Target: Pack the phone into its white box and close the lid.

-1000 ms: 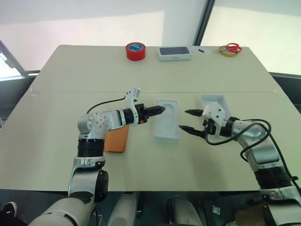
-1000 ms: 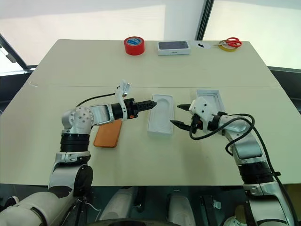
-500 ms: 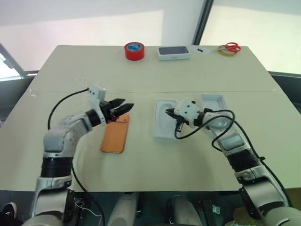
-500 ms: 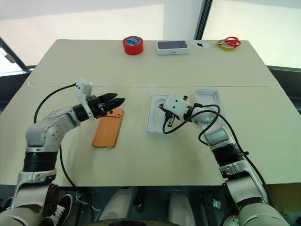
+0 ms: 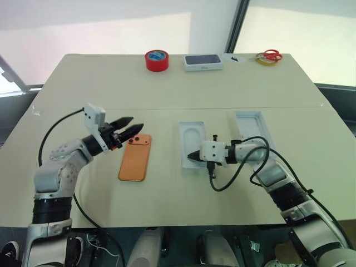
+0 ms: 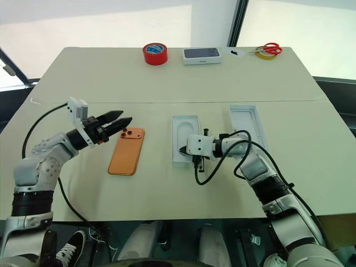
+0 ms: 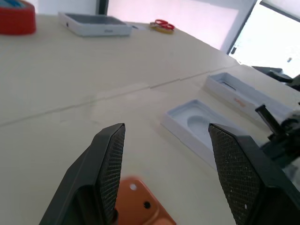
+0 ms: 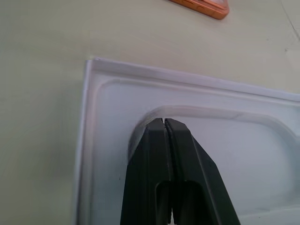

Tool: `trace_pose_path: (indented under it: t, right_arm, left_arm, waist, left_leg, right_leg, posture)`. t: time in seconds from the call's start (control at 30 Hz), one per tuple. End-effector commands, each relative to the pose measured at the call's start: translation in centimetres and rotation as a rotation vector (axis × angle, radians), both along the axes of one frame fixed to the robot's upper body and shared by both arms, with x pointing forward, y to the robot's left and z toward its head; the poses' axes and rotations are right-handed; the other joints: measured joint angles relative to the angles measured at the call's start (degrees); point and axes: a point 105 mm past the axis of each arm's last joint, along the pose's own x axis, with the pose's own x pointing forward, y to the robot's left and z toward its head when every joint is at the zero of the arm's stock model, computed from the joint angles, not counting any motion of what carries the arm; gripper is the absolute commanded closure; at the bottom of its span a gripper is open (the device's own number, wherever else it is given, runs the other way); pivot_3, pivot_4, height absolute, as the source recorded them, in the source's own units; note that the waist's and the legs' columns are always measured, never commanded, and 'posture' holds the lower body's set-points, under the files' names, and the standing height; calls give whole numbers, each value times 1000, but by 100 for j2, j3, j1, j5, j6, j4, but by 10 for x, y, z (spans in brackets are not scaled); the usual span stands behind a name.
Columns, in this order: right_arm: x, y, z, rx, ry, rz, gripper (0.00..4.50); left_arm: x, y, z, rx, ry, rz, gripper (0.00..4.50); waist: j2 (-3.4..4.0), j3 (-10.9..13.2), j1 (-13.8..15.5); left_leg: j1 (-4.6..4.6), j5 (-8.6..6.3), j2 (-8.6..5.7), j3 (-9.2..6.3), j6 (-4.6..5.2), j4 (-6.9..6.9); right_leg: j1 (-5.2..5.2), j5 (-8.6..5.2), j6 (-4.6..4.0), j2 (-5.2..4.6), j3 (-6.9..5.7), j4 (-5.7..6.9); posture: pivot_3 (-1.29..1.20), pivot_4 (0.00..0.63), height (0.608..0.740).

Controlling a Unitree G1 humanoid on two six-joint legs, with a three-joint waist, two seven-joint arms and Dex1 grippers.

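Note:
The orange phone (image 5: 135,158) lies back up on the table, with its lenses at the far end. My left gripper (image 5: 136,123) hovers open just over that far end, nothing between its fingers (image 7: 110,159). To the right lies a white moulded insert (image 5: 192,135) with a rounded recess. My right gripper (image 5: 190,156) is shut, and its tips (image 8: 164,123) rest at the recess edge near the insert's near end. Further right lies an open white tray with thin walls, apparently the white box's lid.
At the table's far edge stand a red tape roll (image 5: 157,60), a white box with a dark phone picture (image 5: 203,62), and red-handled scissors on a yellow ring (image 5: 270,57). A seam crosses the table behind the work area.
My left gripper swung left from the insert to the phone's far end. My right gripper shut and moved left and down onto the insert.

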Motion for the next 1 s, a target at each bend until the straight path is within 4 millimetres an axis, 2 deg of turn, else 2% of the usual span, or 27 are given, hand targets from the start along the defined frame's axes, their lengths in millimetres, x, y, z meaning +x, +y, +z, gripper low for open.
trace_pose_path:
  t: [0.03,0.13,0.2,0.23,0.3,0.4,0.53,0.63,0.77,1.0]
  right_arm:
    - [4,-1,16,29,-56,12,4441]
    - [12,11,42,175,-48,-26,4441]
    - [15,26,61,280,-37,-36,4441]
    - [16,36,66,316,-30,-46,4441]
    - [15,52,68,333,-5,-41,4441]
    - [9,79,69,317,-29,4,4441]
    - [6,108,56,198,-65,33,4441]
    - [-2,124,37,99,29,56,4441]
    - [-12,132,15,-42,59,99,4441]
    - [-5,137,6,-74,85,75,4441]
  left_arm:
    - [-5,16,5,-30,83,25,1514]
    - [-7,37,5,-118,206,60,1514]
    - [-9,49,7,-162,269,74,1514]
    - [-11,56,2,-167,334,82,1514]
    - [-18,62,-11,-103,392,82,1514]
    - [-20,70,-22,-115,453,97,1514]
    - [-21,73,-32,-94,483,107,1514]
    - [-25,69,-39,-82,528,77,1514]
    - [-26,63,-48,-50,540,56,1514]
    - [-35,43,-70,-33,621,11,1514]
  waist:
    - [0,0,1]
    - [0,0,-11]
    - [0,0,-67]
    - [0,0,-83]
    - [-1,-1,-117]
    - [-2,-1,-89]
    - [-3,-2,-89]
    - [-5,-3,-94]
    - [-6,-4,-102]
    - [-5,-11,-101]
  left_leg:
    - [0,1,1,0,-1,0]
    - [0,1,1,-1,0,1]
    - [0,1,4,-3,-1,0]
    - [0,3,5,-5,-4,-2]
    - [0,13,6,-6,-19,-10]
    - [2,20,4,-4,-31,-35]
    - [2,26,3,-5,-38,-41]
    - [2,26,3,-5,-40,-42]
    - [2,27,3,-5,-41,-46]
    - [6,27,3,-5,-41,-50]
  right_leg:
    - [0,0,0,1,0,1]
    - [0,0,0,1,0,4]
    - [-2,0,0,5,0,6]
    - [-4,0,0,6,0,7]
    - [-9,0,0,8,0,8]
    - [-18,0,0,6,1,4]
    - [-26,0,-1,7,1,10]
    - [-27,0,-2,7,1,11]
    - [-30,0,-2,8,2,10]
    - [-30,1,-2,7,3,12]
  posture:
    - [0,150,738]
    - [0,150,738]
    - [0,150,738]
    - [0,150,738]
    - [0,150,738]
    - [0,150,738]
    - [0,150,738]
    - [0,150,738]
    - [0,150,738]
    - [0,150,738]
